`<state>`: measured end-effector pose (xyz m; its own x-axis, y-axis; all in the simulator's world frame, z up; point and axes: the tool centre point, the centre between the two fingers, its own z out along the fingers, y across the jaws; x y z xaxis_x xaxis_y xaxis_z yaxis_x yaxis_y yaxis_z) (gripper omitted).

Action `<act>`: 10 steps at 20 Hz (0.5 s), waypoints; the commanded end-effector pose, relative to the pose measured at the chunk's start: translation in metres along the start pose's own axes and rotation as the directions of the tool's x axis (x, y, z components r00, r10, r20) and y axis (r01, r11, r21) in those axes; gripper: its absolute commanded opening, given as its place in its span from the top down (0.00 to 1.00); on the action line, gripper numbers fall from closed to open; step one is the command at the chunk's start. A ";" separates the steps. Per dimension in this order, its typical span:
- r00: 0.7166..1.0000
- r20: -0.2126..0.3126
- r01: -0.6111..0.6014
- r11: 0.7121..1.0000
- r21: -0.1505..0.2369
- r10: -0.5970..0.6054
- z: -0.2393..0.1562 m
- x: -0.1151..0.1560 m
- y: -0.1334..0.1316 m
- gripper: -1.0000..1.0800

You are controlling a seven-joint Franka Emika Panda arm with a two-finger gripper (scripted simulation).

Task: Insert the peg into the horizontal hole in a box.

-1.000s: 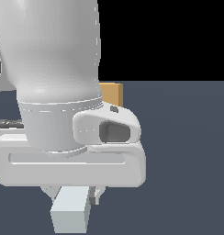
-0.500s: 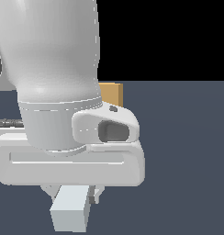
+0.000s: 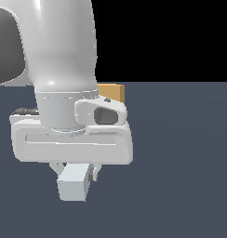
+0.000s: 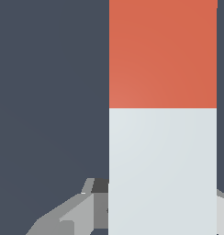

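Observation:
The peg [image 3: 73, 183] hangs under my gripper [image 3: 75, 172], its pale grey end facing the exterior camera. In the wrist view the peg [image 4: 162, 160] fills a broad strip right of centre, pale near the hand and orange-red at the far end. My gripper [image 4: 162, 218] is shut on the pale part, with a grey finger [image 4: 72, 215] against one side. Only a tan corner of the box [image 3: 111, 92] shows behind the arm, beyond the peg. The hole is hidden by the arm.
The white arm and hand [image 3: 71, 144] block much of the exterior view's left. A flat dark blue-grey floor [image 3: 180, 162] spreads under everything and out to the exterior view's right.
The hand has moved away from the exterior camera, carrying the peg with it. The box has stayed where it was.

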<state>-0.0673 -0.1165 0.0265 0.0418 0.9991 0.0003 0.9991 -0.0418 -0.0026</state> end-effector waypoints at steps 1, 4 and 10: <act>1.000 0.000 -0.012 1.000 -0.003 0.012 -0.004 0.019 -0.004 1.00; 1.000 0.000 -0.031 1.000 -0.003 0.031 -0.007 0.045 -0.010 1.00; 0.997 0.000 -0.073 0.997 -0.003 0.073 -0.016 0.104 -0.021 1.00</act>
<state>-0.0824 -0.0265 0.0388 0.1038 0.9946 -0.0001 0.9946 -0.1038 -0.0028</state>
